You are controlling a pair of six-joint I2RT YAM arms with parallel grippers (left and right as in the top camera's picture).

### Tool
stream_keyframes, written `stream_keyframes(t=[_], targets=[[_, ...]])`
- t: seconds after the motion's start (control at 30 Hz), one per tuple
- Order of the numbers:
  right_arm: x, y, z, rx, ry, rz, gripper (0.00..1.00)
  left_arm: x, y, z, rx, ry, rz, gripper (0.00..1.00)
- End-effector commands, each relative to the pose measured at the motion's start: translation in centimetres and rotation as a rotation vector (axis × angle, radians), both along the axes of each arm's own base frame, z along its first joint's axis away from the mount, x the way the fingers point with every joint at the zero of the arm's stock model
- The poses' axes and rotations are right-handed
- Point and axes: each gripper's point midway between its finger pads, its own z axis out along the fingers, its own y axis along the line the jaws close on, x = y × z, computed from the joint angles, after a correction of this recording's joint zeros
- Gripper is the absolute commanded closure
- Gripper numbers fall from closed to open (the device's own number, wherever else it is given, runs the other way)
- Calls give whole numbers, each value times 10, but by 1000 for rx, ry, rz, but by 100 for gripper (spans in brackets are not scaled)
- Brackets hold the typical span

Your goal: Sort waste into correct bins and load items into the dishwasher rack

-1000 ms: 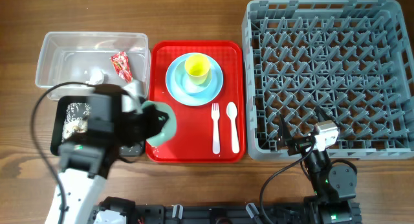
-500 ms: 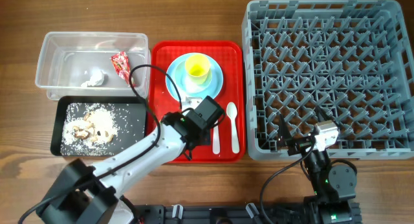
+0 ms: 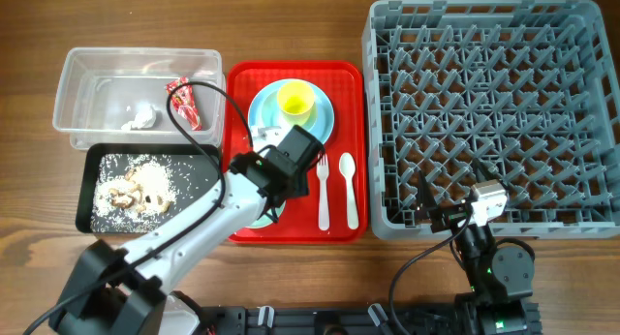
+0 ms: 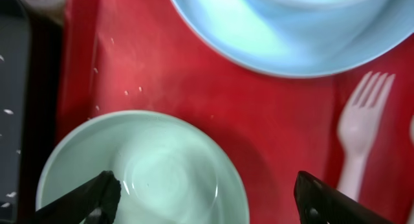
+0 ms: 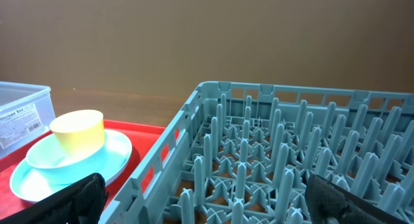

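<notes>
The pale green bowl (image 4: 149, 172) sits upright and empty on the red tray (image 4: 194, 88). My left gripper (image 4: 207, 201) hangs open just above it, one finger (image 4: 90, 198) over the bowl and the other over the tray; in the overhead view my left gripper (image 3: 276, 185) hides the bowl. The light blue plate (image 3: 315, 132) carries the pale blue-white bowl and yellow cup (image 3: 295, 101). Fork (image 3: 323, 190) and spoon (image 3: 348, 185) lie beside it. The clear tub (image 3: 97, 83) holds the red wrapper (image 3: 184, 101) and tissue (image 3: 140, 117). Rice scraps (image 3: 136, 185) fill the black tray (image 3: 85, 195). My right gripper (image 3: 465, 214) rests open by the rack (image 3: 494, 112).
The red tray (image 3: 344, 83) lies between the two bins and the rack. The rack's front wall (image 5: 162, 166) stands below my right gripper (image 5: 213, 204). Bare wood table (image 3: 291, 25) runs along the far edge.
My left arm swung right from the black tray to the red tray with the green bowl, then opened; the bowl now rests on the tray. The right arm has not moved.
</notes>
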Motion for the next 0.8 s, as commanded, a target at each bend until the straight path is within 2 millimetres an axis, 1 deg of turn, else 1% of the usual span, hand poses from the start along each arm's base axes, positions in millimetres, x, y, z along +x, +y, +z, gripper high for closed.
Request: stream_keyframes(t=[0.0,0.07,0.1,0.17,0.2,0.23,0.3,0.37,0.4,0.47,0.5,0.53,0.57,0.63,0.7,0.77], targets=[[0,1,2,-4,-11,7,0,16,-11,63,-96,-122,4,11],[0,1,2,-4,-11,7,0,17,-14,91,-151,-169,-1,7],[0,1,2,-3,-11,7,0,18,-15,111,-187,-214,-1,1],[0,1,2,-4,-11,7,0,18,-13,138,-239,-281,4,0],[0,1,2,-4,-11,7,0,18,-6,156,-272,-328,21,0],[0,1,2,-4,-11,7,0,19,1,164,-284,-351,38,0],[1,-4,2,-34,-17,-20,0,23,22,179,-302,-400,98,0],[2,-13,2,-123,-32,-74,0,27,45,188,-305,-434,165,0],[2,-14,2,-193,-44,-82,0,30,63,193,-315,-451,219,0],[2,-14,2,-217,-50,-77,0,36,81,194,-340,-448,253,0],[1,-8,3,-199,-53,-44,0,39,92,193,-339,-446,273,0],[-2,5,3,-163,-51,33,0,41,103,192,-333,-445,304,0],[-5,16,4,-85,-40,101,0,44,115,190,-324,-446,344,0],[-10,29,15,31,-55,178,0,47,138,187,-305,-449,416,0],[-16,41,27,75,-91,261,0,48,151,183,-291,-442,458,0],[-17,41,31,153,-70,265,0,49,156,182,-286,-440,474,0]])
